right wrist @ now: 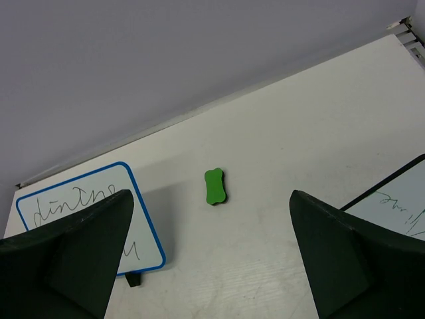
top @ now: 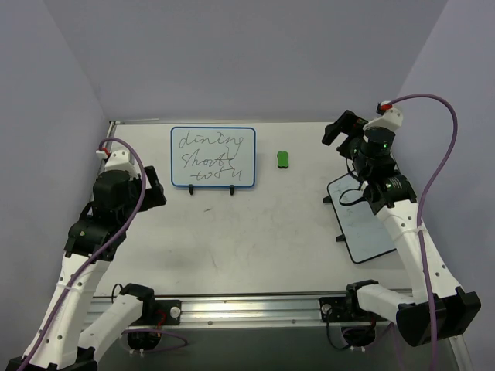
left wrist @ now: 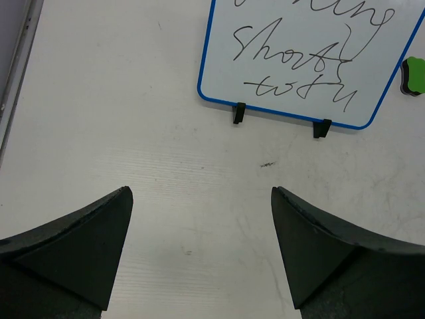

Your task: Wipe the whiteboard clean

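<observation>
Gaping left gripper [left wrist: 200,193] and right gripper [right wrist: 211,194] face whiteboard [top: 213,158] reading perhaps "short".

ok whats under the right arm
A black-framed white board lies on the table under it, faint writing on its face. The right arm covers its far right part, hiding it.

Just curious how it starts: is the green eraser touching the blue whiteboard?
Apart. The right wrist view shows bare table between the eraser and the whiteboard.
</observation>
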`<move>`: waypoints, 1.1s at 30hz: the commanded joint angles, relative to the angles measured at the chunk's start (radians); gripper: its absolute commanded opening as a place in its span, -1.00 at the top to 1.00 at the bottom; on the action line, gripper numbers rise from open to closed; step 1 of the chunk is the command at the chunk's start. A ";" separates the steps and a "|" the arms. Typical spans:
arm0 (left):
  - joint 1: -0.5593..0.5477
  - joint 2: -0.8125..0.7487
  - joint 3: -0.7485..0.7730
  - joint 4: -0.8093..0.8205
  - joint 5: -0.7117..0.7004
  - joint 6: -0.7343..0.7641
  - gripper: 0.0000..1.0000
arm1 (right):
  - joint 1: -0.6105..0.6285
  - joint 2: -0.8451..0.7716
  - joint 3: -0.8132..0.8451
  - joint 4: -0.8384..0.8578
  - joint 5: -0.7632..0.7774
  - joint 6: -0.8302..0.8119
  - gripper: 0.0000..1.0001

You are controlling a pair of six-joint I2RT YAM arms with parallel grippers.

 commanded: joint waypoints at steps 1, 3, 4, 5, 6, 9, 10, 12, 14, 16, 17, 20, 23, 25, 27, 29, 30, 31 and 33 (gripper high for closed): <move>0.007 -0.012 0.023 0.007 -0.009 -0.011 -0.88 | 0.001 -0.019 0.006 0.024 0.014 -0.013 -1.00; 0.007 -0.012 0.023 0.007 -0.009 -0.011 -0.88 | 0.001 -0.019 0.008 0.024 0.017 -0.012 -1.00; 0.008 -0.010 0.023 0.007 -0.006 -0.009 -0.88 | 0.001 -0.019 0.012 0.024 0.019 -0.012 -1.00; 0.008 -0.010 0.023 0.007 -0.008 -0.009 -0.88 | 0.001 -0.018 0.014 0.003 0.023 -0.013 -1.00; 0.008 -0.010 0.023 0.008 -0.008 -0.009 -0.88 | 0.001 -0.018 0.016 -0.013 0.025 -0.013 -1.00; 0.010 -0.010 0.023 0.008 -0.003 -0.009 -0.88 | 0.001 -0.019 0.020 -0.025 0.034 -0.018 -1.00; 0.010 -0.010 0.023 0.010 -0.002 -0.009 -0.88 | 0.001 -0.019 0.020 -0.028 0.035 -0.020 -1.00; 0.013 -0.012 0.023 0.008 -0.002 -0.009 -0.88 | 0.001 -0.015 0.022 -0.037 0.040 -0.021 -1.00; 0.013 -0.015 0.023 0.008 -0.002 -0.009 -0.88 | 0.001 -0.005 0.023 -0.041 0.040 -0.020 -1.00; 0.013 -0.021 0.023 0.007 -0.002 -0.009 -0.88 | 0.002 0.001 0.032 -0.051 0.037 -0.018 -1.00; 0.013 -0.022 0.023 0.010 -0.002 -0.009 -0.88 | 0.002 0.010 0.038 -0.068 0.042 -0.018 -1.00; 0.013 -0.022 0.023 0.010 -0.002 -0.009 -0.88 | 0.001 0.016 0.051 -0.087 0.065 -0.024 -1.00; 0.013 -0.021 0.025 0.008 -0.002 -0.009 -0.88 | 0.001 0.019 0.049 -0.103 0.074 -0.026 -0.99; 0.013 -0.024 0.025 0.008 -0.003 -0.011 -0.88 | 0.001 0.024 0.049 -0.108 0.072 -0.023 -1.00; 0.013 -0.027 0.023 0.008 -0.008 -0.012 -0.88 | 0.001 0.038 0.054 -0.119 0.071 -0.017 -1.00; 0.013 -0.027 0.023 0.011 -0.017 -0.012 -0.88 | 0.001 0.048 0.060 -0.126 0.066 -0.007 -1.00; 0.013 -0.025 0.023 0.010 -0.023 -0.011 -0.88 | 0.001 0.053 0.060 -0.125 0.060 0.012 -1.00; 0.013 -0.024 0.023 0.010 -0.031 -0.014 -0.88 | 0.001 0.054 0.055 -0.122 0.052 0.023 -1.00; 0.011 -0.027 0.016 0.013 -0.051 -0.017 -0.88 | 0.001 0.058 0.052 -0.131 0.035 0.039 -1.00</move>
